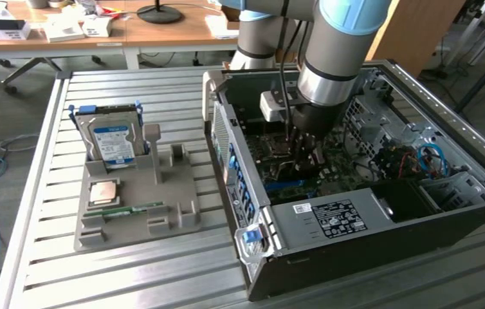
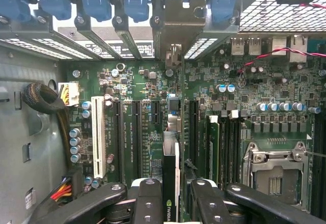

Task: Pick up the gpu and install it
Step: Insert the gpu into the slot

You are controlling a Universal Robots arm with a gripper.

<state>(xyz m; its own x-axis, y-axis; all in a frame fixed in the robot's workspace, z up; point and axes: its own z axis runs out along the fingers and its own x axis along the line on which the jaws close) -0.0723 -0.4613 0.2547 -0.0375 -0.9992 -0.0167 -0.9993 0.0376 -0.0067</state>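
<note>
Now your gripper (image 2: 174, 196) grips the gpu (image 2: 170, 170) edge-on between its fingers, long axis parallel to the white slot (image 2: 99, 137) nearby.

**Green board, black card, blue trim in a dark case**

The motherboard (image 2: 142, 89) is deep green speckled with silver, and it has one white slot (image 2: 98, 137) among black ones. The graphics card (image 2: 169, 168) shows a black edge with a white strip and a green logo. The gripper (image 2: 170, 191) is glossy black. Blue latches (image 2: 97, 0) line one edge of the computer case (image 1: 380, 251), which is dark grey-black with a white-and-black label (image 1: 337, 219). The wire bundle (image 2: 63, 191) is red, yellow and black. The table (image 1: 139, 277) is pale grey and ribbed in stripes. Near its edge, the tray (image 1: 173, 206) is grey and the hard drive (image 1: 114, 141) is silver, fronted in blue and white. The arm (image 1: 337, 58) is silver with light blue caps.
</note>
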